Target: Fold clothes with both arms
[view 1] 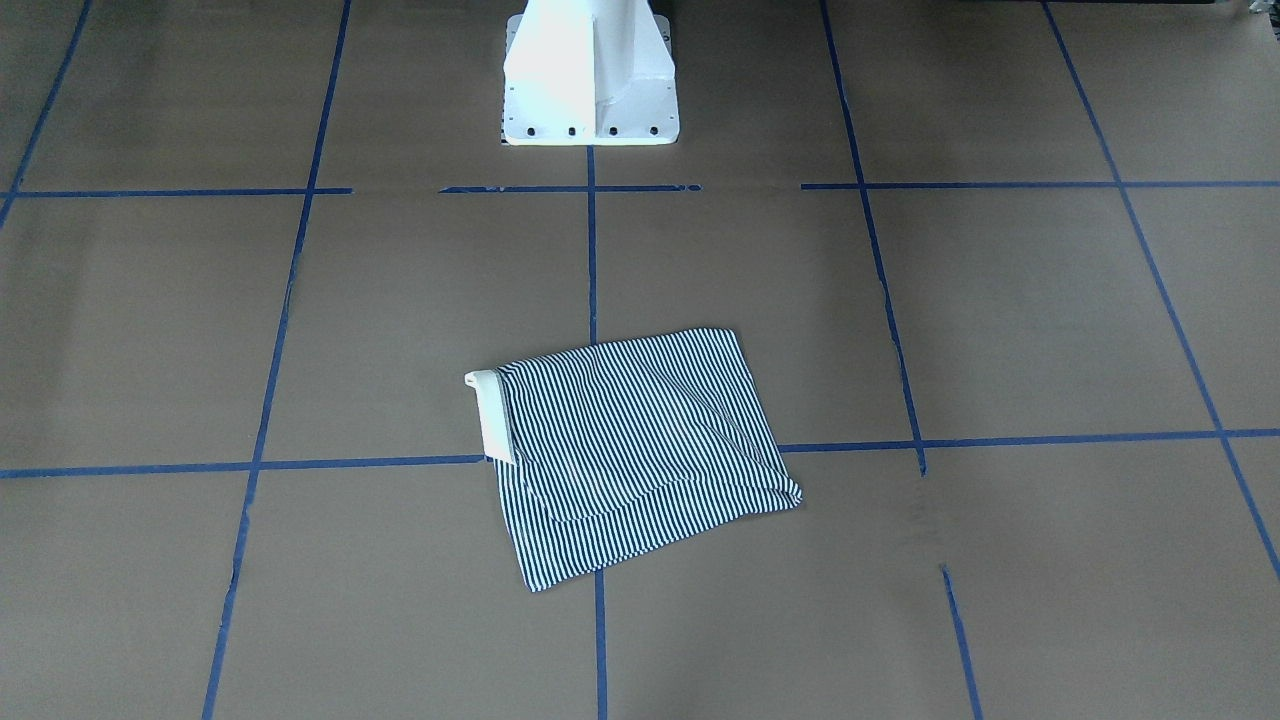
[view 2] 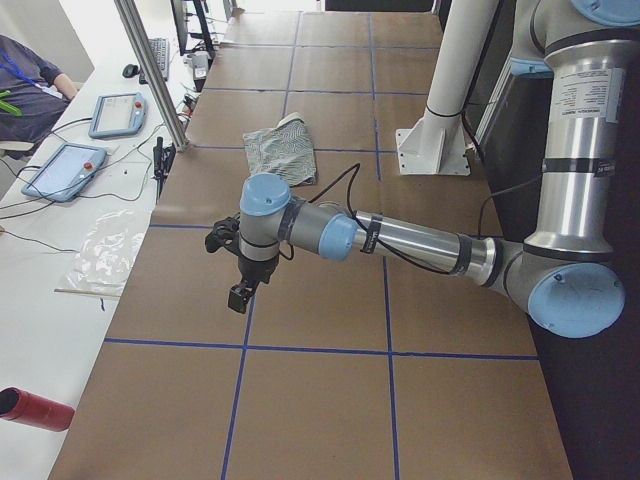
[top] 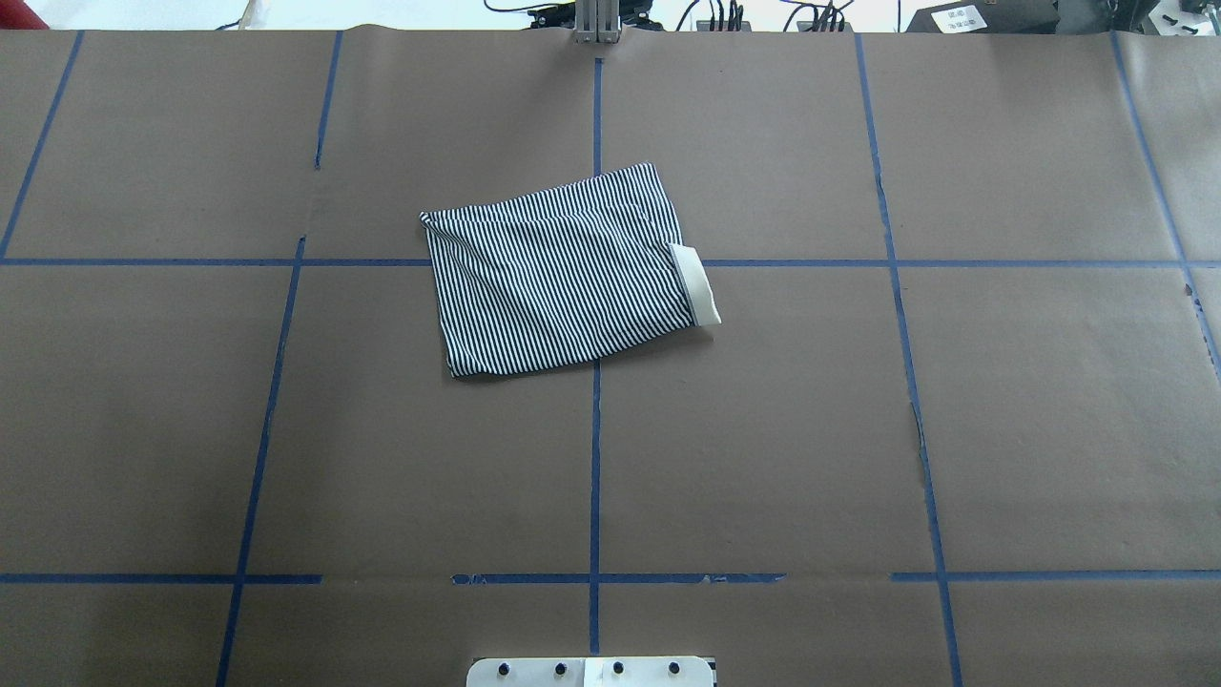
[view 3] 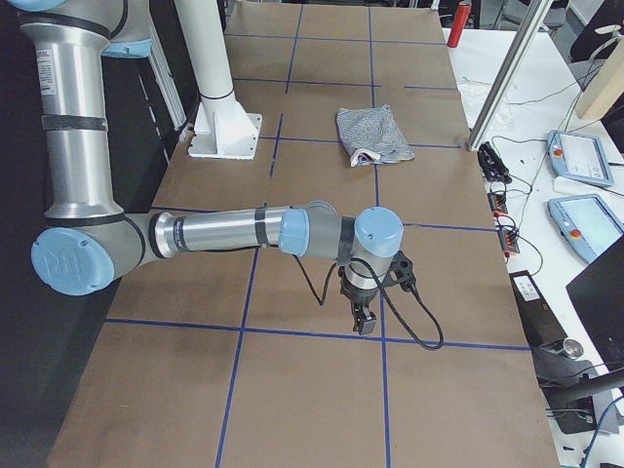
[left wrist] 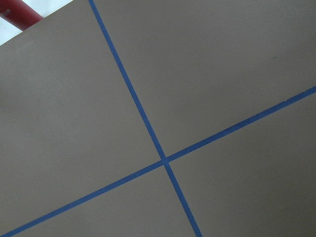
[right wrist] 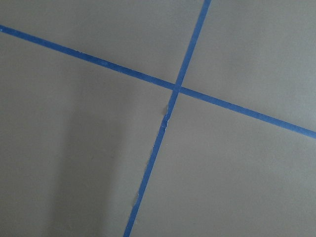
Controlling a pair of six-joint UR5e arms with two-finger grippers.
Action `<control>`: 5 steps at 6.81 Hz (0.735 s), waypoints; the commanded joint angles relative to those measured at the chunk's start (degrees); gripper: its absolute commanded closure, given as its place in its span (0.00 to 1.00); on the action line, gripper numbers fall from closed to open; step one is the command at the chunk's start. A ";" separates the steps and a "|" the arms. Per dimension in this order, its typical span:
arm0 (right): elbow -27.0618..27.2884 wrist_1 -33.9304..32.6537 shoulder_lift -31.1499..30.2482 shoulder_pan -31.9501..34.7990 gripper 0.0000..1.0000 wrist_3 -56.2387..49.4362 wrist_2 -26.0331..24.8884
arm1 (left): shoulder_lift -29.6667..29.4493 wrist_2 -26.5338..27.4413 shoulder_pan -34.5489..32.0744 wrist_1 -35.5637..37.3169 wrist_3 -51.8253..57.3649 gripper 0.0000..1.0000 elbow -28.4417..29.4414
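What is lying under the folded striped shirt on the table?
The striped shirt lies on the brown table cover. The blue tape lines run under it, so their crossing is covered. Whatever is between its folds is hidden.

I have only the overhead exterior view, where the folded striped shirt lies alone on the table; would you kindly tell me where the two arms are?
Observer: The left arm reaches out over the table near its left end, with the left claw pointing down, well apart from the shirt.
Operator: Thank you. And the right one?
Observer: The right arm does the same near the right end; the right claw hangs above bare table.
Operator: Are the claws open?
Observer: I cannot tell from the side views. Both wrist views show only brown table and crossing blue tape, no cloth.
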 commanded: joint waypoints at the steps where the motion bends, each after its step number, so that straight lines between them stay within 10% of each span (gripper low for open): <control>1: -0.57 4.25 0.04 0.16 0.00 9.91 0.29 | 2.58 -0.38 -0.18 2.23 0.28 0.00 2.68; 5: -8.31 14.93 0.05 0.16 0.00 15.74 7.59 | 5.50 -5.74 -1.76 3.73 0.99 0.00 3.76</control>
